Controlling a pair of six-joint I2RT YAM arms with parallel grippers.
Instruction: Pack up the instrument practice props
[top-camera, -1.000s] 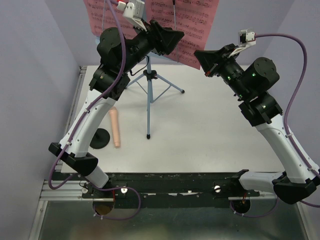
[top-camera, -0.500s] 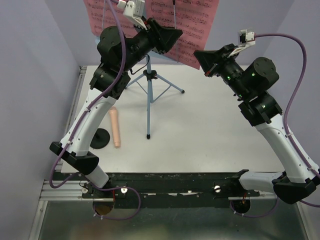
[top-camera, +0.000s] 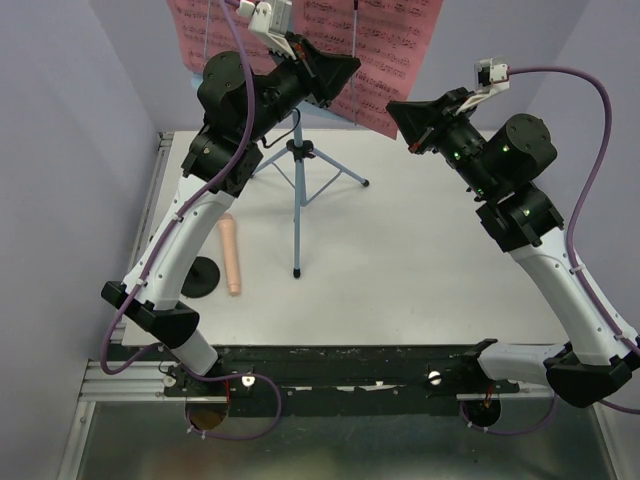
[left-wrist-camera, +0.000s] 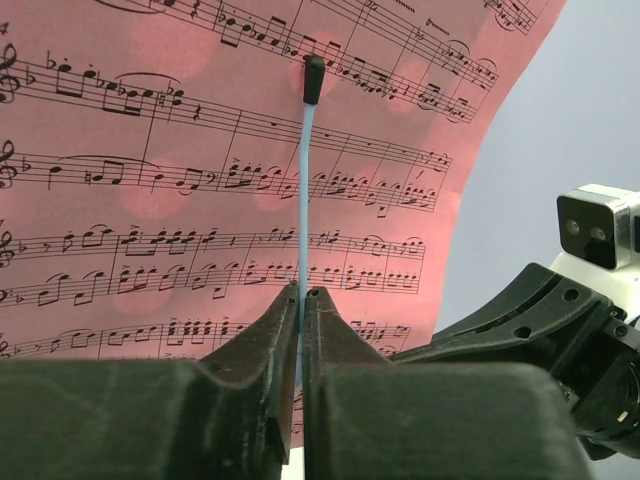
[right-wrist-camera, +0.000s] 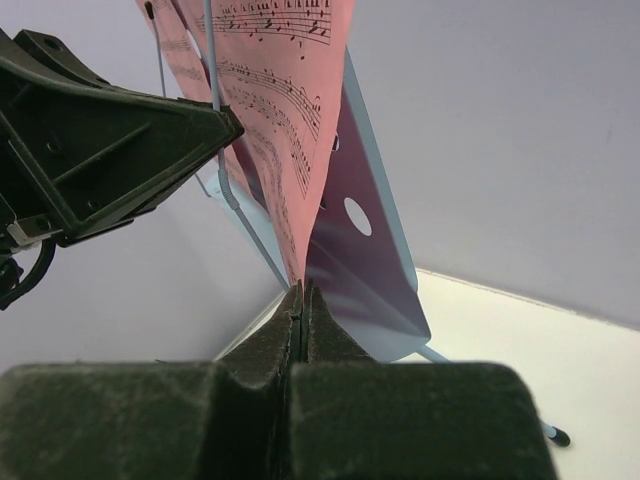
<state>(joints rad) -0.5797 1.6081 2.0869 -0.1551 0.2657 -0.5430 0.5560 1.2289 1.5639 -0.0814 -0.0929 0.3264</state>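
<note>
The light-blue tripod music stand (top-camera: 297, 190) is upright at the back of the table. Two pink sheet-music pages (top-camera: 385, 50) rest on its desk (right-wrist-camera: 365, 250). My left gripper (left-wrist-camera: 301, 293) is shut on the stand's thin blue page-holder rod (left-wrist-camera: 304, 190), which has a black tip and lies across the right page (left-wrist-camera: 150, 150). My right gripper (right-wrist-camera: 301, 287) is shut on that page's lower corner (right-wrist-camera: 285, 110), in front of the desk. The beige-pink toy microphone (top-camera: 231, 255) lies on the table at the left. The black round-based mic stand (top-camera: 203, 277) is beside it.
The white table (top-camera: 430, 260) is closed in by purple walls at the left, back and right. The tripod's legs (top-camera: 340, 175) spread over the back middle. Both arms reach high over the back edge, with their grippers close together at the stand's desk.
My left gripper has closed on the page-holder rod. The right page's upper edge has shifted slightly to the right. The right arm has stayed still.
</note>
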